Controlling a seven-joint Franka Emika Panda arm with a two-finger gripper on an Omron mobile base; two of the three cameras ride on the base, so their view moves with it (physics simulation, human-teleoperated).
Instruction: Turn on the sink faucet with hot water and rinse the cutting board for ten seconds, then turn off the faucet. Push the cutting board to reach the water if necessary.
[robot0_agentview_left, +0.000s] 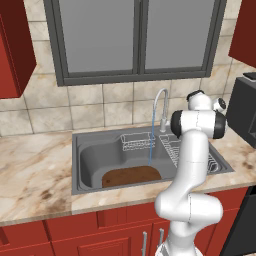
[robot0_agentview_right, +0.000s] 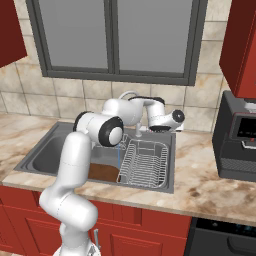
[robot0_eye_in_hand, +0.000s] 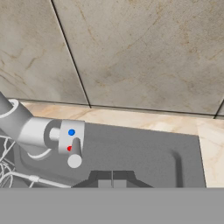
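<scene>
The sink faucet (robot0_agentview_left: 160, 102) arches over the sink (robot0_agentview_left: 76, 165), and a thin stream of water (robot0_agentview_left: 150, 145) runs from its spout. The stream comes down at the far right edge of the dark brown cutting board (robot0_agentview_left: 131, 176), which lies flat at the front of the basin. From the right, the board (robot0_agentview_right: 104, 172) and the water (robot0_agentview_right: 118, 154) show past my arm. In the hand view my gripper (robot0_eye_in_hand: 111, 183) is shut and holds nothing. It points at the tiled back wall, just right of the faucet's lever (robot0_eye_in_hand: 72, 144), which has blue and red dots.
A wire dish rack (robot0_agentview_right: 145, 162) fills the right part of the sink, and a smaller wire basket (robot0_agentview_left: 136, 141) hangs at the back. A dark appliance (robot0_agentview_right: 239, 140) stands on the counter to the right. The marble counter (robot0_agentview_left: 35, 175) stretches left.
</scene>
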